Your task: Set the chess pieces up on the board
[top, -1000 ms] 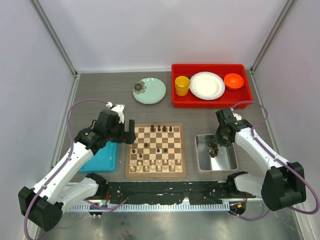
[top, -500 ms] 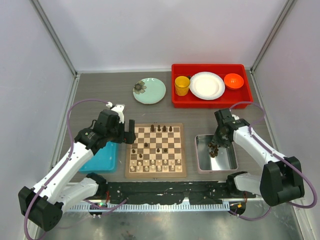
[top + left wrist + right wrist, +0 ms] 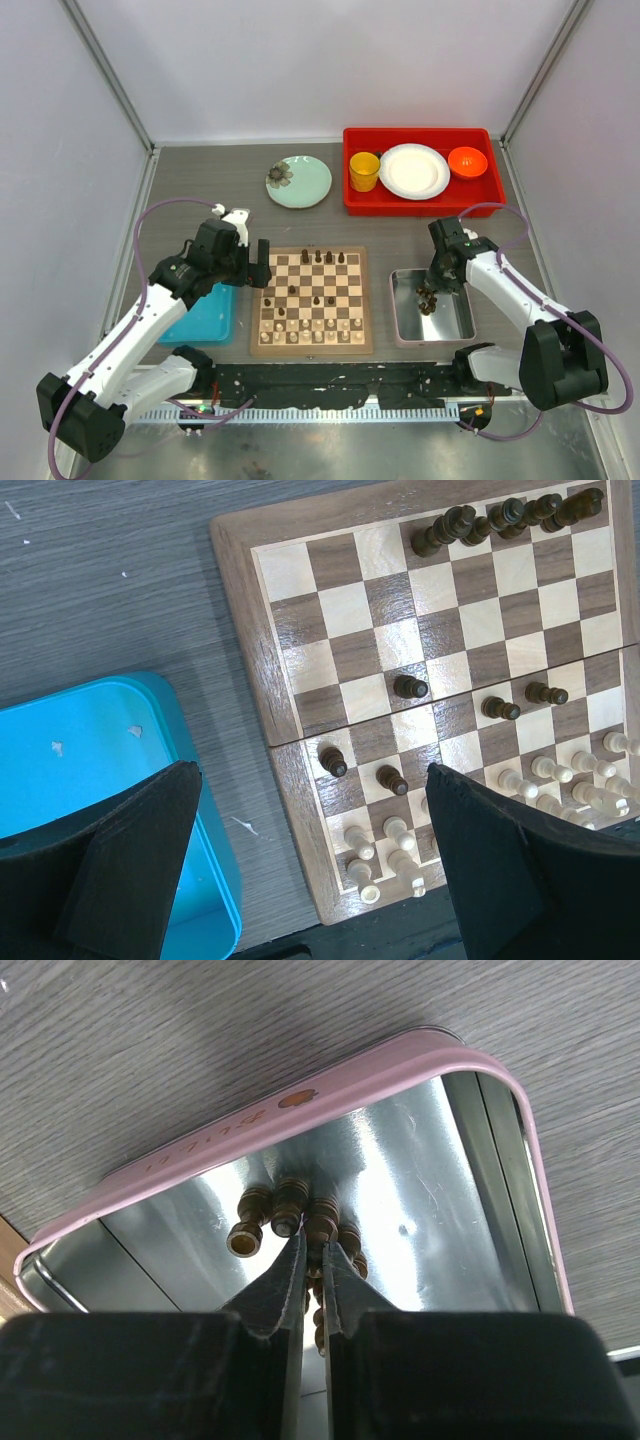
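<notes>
The right gripper (image 3: 312,1250) was recorded pinched nearly shut on one dark chessman (image 3: 320,1215) within the cluster (image 3: 427,297) in the left half of the metal tray (image 3: 430,1190), right of the board (image 3: 312,300). The left gripper (image 3: 312,775), fingers spread wide and empty, was held over the board's left edge. A straight vertical lift was judged best, so that neighbouring pieces would not be dragged out.

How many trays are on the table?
3: the red rectangular tray at the far right, the blue rectangular tray left of the wooden chessboard, the silver metal tray right of it.
</notes>
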You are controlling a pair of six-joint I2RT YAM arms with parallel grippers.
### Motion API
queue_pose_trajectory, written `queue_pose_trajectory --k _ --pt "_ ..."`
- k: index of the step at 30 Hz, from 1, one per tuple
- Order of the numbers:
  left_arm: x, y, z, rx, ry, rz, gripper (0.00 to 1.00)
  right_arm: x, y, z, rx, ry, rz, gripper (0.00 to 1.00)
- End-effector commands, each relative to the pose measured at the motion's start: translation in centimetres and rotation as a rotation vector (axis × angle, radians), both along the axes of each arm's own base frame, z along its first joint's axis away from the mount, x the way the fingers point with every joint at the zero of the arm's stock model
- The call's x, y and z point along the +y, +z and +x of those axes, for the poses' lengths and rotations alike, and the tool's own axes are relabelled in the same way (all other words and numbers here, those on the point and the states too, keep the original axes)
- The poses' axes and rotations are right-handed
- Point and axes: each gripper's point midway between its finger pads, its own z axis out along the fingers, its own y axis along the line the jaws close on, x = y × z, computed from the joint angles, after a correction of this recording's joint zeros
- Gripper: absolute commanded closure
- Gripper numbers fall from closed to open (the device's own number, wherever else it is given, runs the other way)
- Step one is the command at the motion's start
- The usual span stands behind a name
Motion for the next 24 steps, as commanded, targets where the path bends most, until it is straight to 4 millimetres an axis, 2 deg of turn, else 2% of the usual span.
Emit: queue_pose_trajectory --k 1,7,13,17,24 --pt "-0.5 0.7 0.5 -0.039 -0.028 -0.015 0.00 0.0 0.9 0.7 -0.045 -0.004 0.008 0.90" --pt "-0.5 0.7 0.5 -0.039 -0.028 -0.015 0.00 0.1 1.8 0.9 -0.061 -0.002 0.013 0.99" --pt "-0.5 0.6 0.4 -0.037 -0.029 -0.015 0.00 -0.4 3.6 1.3 -0.098 -0.010 -0.006 0.99" --pt "-0.5 0.7 0.5 -0.039 -0.028 -0.016 0.00 -0.5 5.6 2.2 -0.145 -0.018 -0.014 0.99" --pt "-0.5 0.6 0.4 -0.037 -0.029 -0.015 0.00 -0.5 6.3 2.7 -0.143 -0.010 -0.023 0.99"
